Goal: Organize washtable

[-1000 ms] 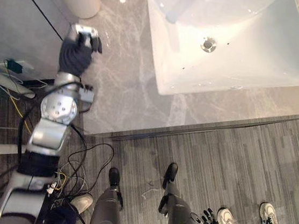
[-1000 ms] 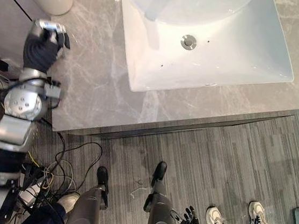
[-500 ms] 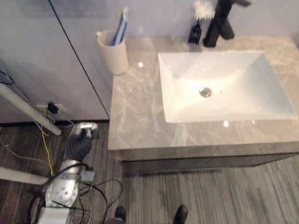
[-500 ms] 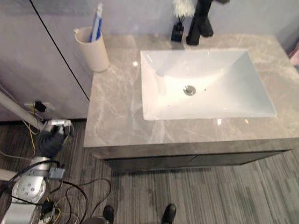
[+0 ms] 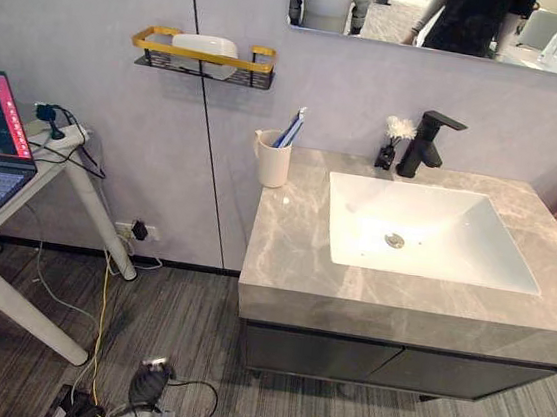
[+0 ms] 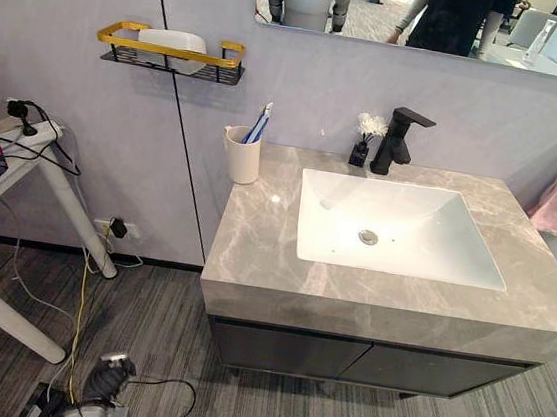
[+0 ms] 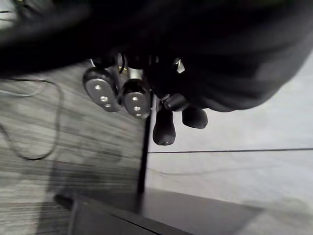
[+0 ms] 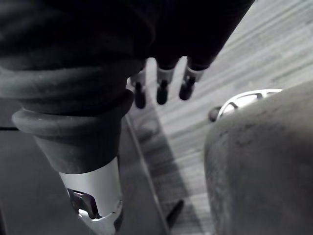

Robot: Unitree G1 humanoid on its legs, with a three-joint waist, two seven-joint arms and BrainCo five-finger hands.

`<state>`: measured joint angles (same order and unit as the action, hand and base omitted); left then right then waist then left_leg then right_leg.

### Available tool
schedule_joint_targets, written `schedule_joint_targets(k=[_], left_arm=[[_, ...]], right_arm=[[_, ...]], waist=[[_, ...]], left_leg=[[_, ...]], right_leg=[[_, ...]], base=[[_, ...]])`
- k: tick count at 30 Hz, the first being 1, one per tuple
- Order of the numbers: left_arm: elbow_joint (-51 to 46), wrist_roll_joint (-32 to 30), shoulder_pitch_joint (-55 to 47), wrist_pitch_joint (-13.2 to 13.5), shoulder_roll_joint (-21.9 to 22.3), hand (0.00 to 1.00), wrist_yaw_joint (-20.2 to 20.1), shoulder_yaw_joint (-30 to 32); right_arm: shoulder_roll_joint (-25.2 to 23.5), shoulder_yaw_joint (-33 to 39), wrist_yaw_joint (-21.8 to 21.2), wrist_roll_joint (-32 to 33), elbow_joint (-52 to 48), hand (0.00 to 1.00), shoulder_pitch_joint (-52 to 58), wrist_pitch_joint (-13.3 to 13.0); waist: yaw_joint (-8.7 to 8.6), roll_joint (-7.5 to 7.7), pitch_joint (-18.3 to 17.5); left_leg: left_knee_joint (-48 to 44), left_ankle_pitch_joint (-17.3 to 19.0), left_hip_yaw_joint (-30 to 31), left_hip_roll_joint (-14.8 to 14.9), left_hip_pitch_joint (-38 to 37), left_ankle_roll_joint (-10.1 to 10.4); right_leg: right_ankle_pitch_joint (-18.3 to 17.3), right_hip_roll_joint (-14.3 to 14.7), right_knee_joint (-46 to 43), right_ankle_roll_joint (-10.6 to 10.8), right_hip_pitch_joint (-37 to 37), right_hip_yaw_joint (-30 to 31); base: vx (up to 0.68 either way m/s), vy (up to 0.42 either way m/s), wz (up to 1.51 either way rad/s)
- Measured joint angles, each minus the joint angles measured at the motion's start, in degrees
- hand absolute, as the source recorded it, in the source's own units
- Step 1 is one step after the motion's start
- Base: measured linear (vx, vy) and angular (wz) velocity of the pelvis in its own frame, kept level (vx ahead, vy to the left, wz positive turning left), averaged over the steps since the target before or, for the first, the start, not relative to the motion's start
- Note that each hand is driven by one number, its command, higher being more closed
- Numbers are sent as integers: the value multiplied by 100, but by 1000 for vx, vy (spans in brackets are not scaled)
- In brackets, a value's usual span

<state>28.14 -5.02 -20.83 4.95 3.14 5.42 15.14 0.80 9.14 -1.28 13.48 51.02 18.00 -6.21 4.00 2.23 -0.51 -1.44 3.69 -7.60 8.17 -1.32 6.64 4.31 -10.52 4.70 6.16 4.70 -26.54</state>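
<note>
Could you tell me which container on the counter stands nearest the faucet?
The small black holder with the white tuft, right beside the faucet; the cream cup stands apart, far left.

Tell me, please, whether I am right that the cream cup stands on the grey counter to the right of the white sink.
Not quite. The cream cup stands on the grey counter to the left of the white sink, not to its right. The left eye view shows it at the counter's back left corner.

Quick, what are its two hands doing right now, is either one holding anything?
Left hand: closed, fingers curled, holding nothing.
Right hand: open, fingers relaxed, holding nothing.
</note>
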Motion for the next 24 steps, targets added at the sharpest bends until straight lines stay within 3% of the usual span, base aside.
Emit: schedule_joint_targets(k=[1,2,5,9,11,13,14,16,17,20,24], left_arm=[[327,50,110,-9,11,100,65,88],[978,184,256,-22,0,0,185,194],[1771,460,613,-19,-39,0,395,578],[1934,454,713,-15,-146,0,486,569],[1950,445,891,-7,-145,0,549,520],[1945,439,1037,-3,-72,0,628,426],[1945,440,1087,-1,-39,0,676,333],[1930,458,1081,9,1,0,738,284],[1930,454,1071,8,-17,0,748,294],[1937,462,1047,49,-2,0,747,328],[1971,476,1028,68,-94,0,737,358]], right_arm=[[-12,0,3,3,-6,0,-8,0],[-42,3,14,12,1,0,-25,-5],[-62,50,37,40,225,0,-149,-17],[-51,40,109,43,460,0,-378,-27],[-37,-19,144,41,517,0,-542,-28],[-34,-110,217,37,515,0,-741,-39],[24,-135,223,-10,500,0,-780,-58],[104,-187,236,-13,475,0,-834,-89],[103,-185,250,-12,455,0,-834,-95],[153,-165,262,0,407,0,-804,-116],[-24,-39,251,62,399,0,-768,-124]], waist=[[4,1,-7],[-2,7,-40],[-3,44,-79],[-35,100,-17],[-11,119,179],[-19,92,389],[-24,-21,460],[-16,-90,494],[-22,-63,514],[-86,-172,557],[-246,-15,498]], left_leg=[[55,-47,0,0,-29,3],[146,-142,1,-2,-75,17],[238,-234,-29,-2,-198,32],[-24,-212,-11,-20,-50,30],[-393,-153,146,-33,200,-48],[-650,-107,269,-18,380,-58],[-774,14,250,26,517,-84],[-926,98,177,93,671,-161],[-1075,194,54,124,730,-202],[-1788,583,-66,240,883,-185],[-1870,635,-260,158,1007,-187]], right_leg=[[-2,6,9,3,5,5],[-2,19,34,4,13,18],[6,45,50,5,28,115],[18,15,42,21,26,133],[-1,-19,-7,-2,20,-54],[-100,-64,-225,-28,-15,-214],[-190,-104,-417,17,-138,-319],[-257,-213,-669,12,-333,-315],[-257,-261,-733,11,-416,-274],[-290,-281,-869,28,-393,-104],[-189,-411,-894,39,-638,74]], base=[[61,3,0],[46,2,-5],[95,7,-12],[77,8,1],[-7,5,48],[-103,24,45],[-136,66,27],[-129,91,5],[-118,88,-19],[-95,95,-25],[-62,78,-22]])
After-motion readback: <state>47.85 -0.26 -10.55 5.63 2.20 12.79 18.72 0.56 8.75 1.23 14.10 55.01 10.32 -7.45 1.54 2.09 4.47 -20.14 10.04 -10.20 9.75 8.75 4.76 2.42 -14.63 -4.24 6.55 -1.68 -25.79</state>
